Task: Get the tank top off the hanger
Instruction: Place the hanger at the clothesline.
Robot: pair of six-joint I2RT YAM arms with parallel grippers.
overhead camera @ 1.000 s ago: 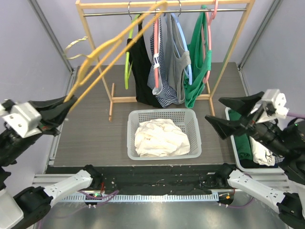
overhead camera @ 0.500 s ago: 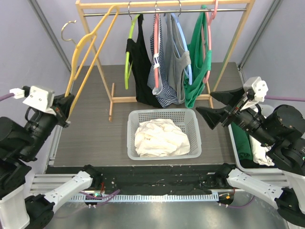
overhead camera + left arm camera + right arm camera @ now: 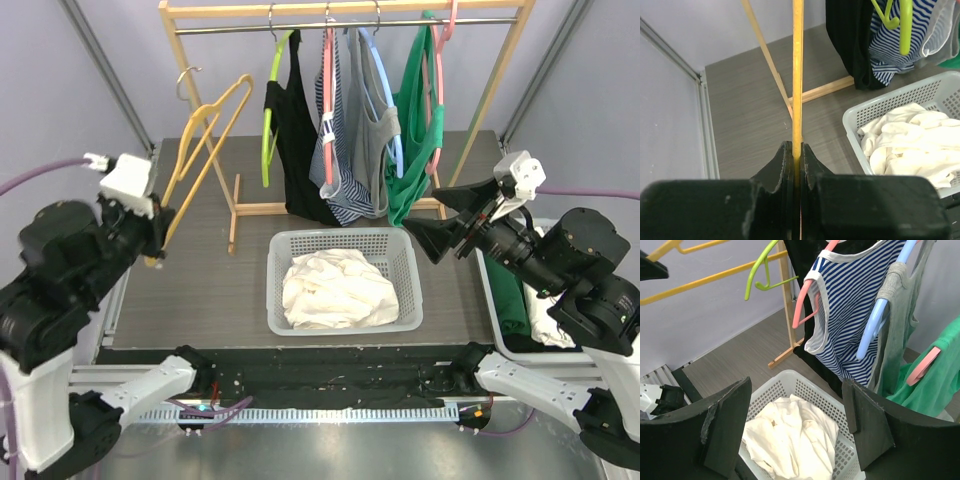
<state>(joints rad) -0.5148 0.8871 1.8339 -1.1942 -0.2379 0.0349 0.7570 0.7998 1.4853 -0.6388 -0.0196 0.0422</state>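
Left of the basket (image 3: 276, 285), the left pincer (image 3: 796, 150) pinches the bare yellow hanger (image 3: 798, 75) tight, likely to keep it clear, while the right pincer (image 3: 796, 420) gapes wide and empty right of the basket, in which what seems the freed cream tank top (image 3: 340, 290) lies heaped.

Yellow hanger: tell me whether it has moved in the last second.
Yes. The yellow hanger, shut in the left gripper, has swung left and down, its tip leaving the rack's top rail.

Bright even indoor light, soft faint shadows, sharp overhead view, wrist foregrounds blurred
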